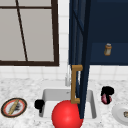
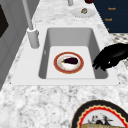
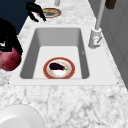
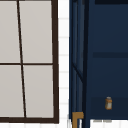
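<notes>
Right robot hand [image 1: 107, 91], fingers curled down over a round red apple [image 1: 106, 99] with no long axis, above the counter [image 1: 25, 87].

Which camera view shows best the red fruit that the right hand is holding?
The right side view: the red fruit is large and near there, under the curled right hand. The front view shows it small, below the hand above the counter. In the left side view only a dark red bit shows at the top edge.

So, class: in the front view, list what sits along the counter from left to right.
Patterned plate → left hand → red ball → right hand, curled round a red apple → white plate.
</notes>
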Available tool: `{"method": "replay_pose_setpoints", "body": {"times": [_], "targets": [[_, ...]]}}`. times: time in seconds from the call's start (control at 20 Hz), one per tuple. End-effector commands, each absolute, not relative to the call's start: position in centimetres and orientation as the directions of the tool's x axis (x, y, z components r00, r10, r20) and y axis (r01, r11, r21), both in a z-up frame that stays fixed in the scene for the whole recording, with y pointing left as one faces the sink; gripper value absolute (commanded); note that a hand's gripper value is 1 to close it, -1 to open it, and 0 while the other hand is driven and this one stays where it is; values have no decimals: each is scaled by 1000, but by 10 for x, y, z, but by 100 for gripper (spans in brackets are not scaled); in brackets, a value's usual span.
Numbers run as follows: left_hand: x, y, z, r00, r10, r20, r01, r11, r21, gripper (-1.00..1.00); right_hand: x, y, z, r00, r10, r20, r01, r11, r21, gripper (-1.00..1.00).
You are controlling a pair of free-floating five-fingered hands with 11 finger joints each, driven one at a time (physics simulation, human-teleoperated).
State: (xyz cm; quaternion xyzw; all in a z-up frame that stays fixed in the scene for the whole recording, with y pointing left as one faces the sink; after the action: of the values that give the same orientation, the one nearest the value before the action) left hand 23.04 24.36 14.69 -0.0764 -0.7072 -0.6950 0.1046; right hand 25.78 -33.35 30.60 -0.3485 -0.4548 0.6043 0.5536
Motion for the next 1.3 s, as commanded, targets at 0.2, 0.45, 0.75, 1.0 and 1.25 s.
{"method": "replay_pose_setpoints", "body": {"times": [0.2, 0.45, 0.75, 1.0, 1.25], "targets": [[230, 244, 147, -966, -37, 254, 253, 22, 967, 0, 276, -336, 241, -142, 985, 100, -372, 41, -927, 100], [230, 244, 147, -966, -37, 254, 253, 22, 967, 0, 281, -360, 226, -155, 976, 153, -419, 75, -905, 100], [230, 244, 147, -966, -37, 254, 253, 22, 967, 0, 256, -395, 231, -158, 968, 194, -429, 109, -896, 100], [230, 244, 147, -966, -37, 254, 253, 22, 967, 0, 243, -427, 238, -158, 966, 206, -438, 119, -891, 100], [230, 244, 147, -966, -37, 254, 253, 22, 967, 0, 249, -460, 213, -171, 962, 212, -440, 118, -890, 100]]}}
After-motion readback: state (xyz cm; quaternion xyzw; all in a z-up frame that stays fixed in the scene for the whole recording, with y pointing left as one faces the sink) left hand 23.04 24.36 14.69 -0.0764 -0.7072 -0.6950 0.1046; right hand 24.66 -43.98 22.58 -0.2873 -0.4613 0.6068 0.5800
